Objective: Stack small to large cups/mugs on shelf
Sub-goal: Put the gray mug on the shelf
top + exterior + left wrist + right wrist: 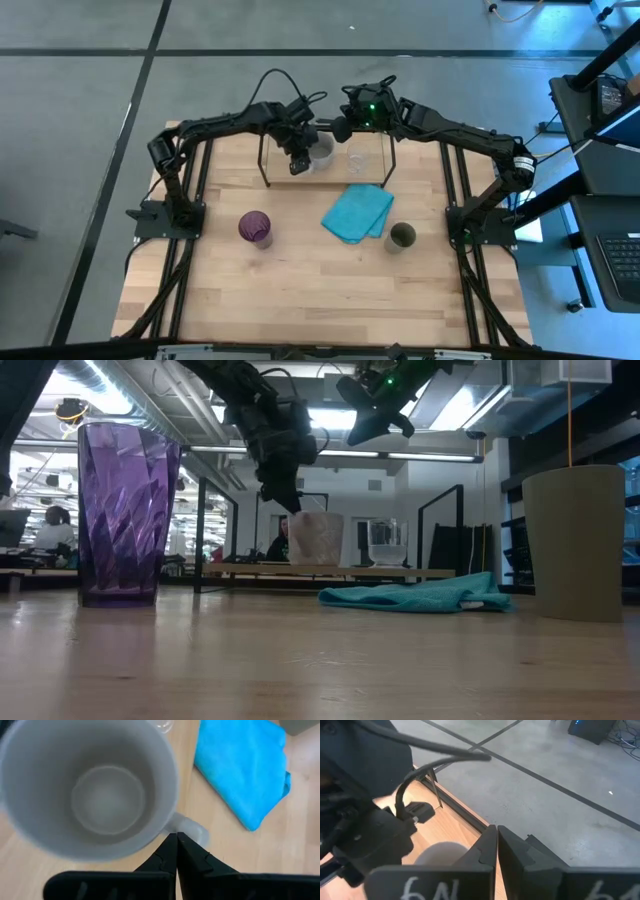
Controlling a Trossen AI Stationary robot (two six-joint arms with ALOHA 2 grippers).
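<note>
Grey mug [90, 790] blurred in left wrist view, rim cut by picture edge. Clear glass [165, 726] beside mug mostly cut off. In high view, left gripper [299, 160] hides part of mug. Olive cup [580, 540] whole near edge in low view.

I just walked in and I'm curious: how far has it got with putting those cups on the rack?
About halfway. The clear glass and grey mug already stand on the wire shelf. The left gripper, shut, is by the mug's handle; the right gripper, shut, waits over the shelf's back. The olive-green cup and purple tumbler remain on the table.
</note>
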